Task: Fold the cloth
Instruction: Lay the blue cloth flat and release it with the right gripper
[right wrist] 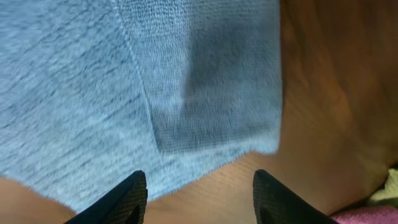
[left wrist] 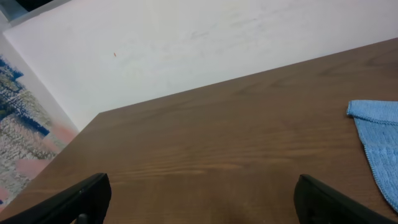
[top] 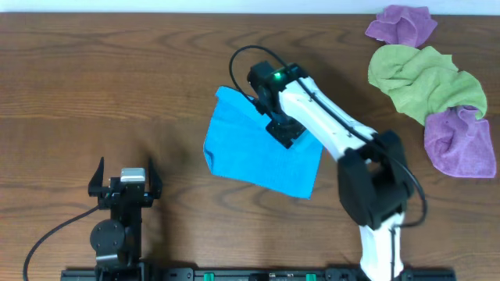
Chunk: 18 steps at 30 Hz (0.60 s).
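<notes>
The blue cloth (top: pixel 250 148) lies flat on the wooden table (top: pixel 117 78), roughly in the middle, with one part folded over. My right gripper (top: pixel 287 134) hangs over the cloth's right part, open and empty. In the right wrist view the cloth (right wrist: pixel 124 81) fills the upper left, a doubled layer ends at its edge, and the open jaws (right wrist: pixel 199 193) sit over that edge and bare wood. My left gripper (top: pixel 125 168) rests at the front left, open and empty. In the left wrist view its jaws (left wrist: pixel 202 205) frame bare table, with the cloth's corner (left wrist: pixel 379 137) at the far right.
A purple cloth (top: pixel 402 23), a green cloth (top: pixel 422 78) and another purple cloth (top: pixel 461 140) lie crumpled at the table's right edge. The green one (right wrist: pixel 390 186) shows at the right wrist view's corner. A white wall (left wrist: pixel 186 50) stands beyond the table's far edge.
</notes>
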Motion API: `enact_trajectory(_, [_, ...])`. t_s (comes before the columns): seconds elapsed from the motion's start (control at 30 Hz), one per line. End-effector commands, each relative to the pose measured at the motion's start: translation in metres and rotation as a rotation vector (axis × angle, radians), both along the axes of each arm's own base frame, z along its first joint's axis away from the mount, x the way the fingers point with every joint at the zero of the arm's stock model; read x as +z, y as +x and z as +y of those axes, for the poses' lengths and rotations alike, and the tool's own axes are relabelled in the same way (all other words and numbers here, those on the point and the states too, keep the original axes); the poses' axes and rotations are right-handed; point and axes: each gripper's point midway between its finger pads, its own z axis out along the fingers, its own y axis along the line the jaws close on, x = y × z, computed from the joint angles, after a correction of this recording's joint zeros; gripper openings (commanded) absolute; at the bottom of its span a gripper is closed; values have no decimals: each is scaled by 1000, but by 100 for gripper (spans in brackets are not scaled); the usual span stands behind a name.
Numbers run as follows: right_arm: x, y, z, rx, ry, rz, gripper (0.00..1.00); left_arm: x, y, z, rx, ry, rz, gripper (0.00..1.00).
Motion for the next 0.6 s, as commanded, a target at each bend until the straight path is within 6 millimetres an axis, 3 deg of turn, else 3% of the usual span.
enact_trajectory(0.0, [40,-9,-2,-24,69,-99,58,-19,-2,1,6,8,70,95])
enact_trajectory(0.13, [41,-25,-15,-32,109,-165,63,-19,-2,1,6,8,70,95])
enact_trajectory(0.3, [4,-36,-22,-41,128,-196,60,-19,-2,1,6,8,70,95])
enact_trajectory(0.4, [-11,-35,-21,-39,141,-215,58,-19,-2,1,6,8,70,95])
enact_trajectory(0.57, [-20,-27,-17,-32,169,-262,57,-19,-2,1,6,8,70,95])
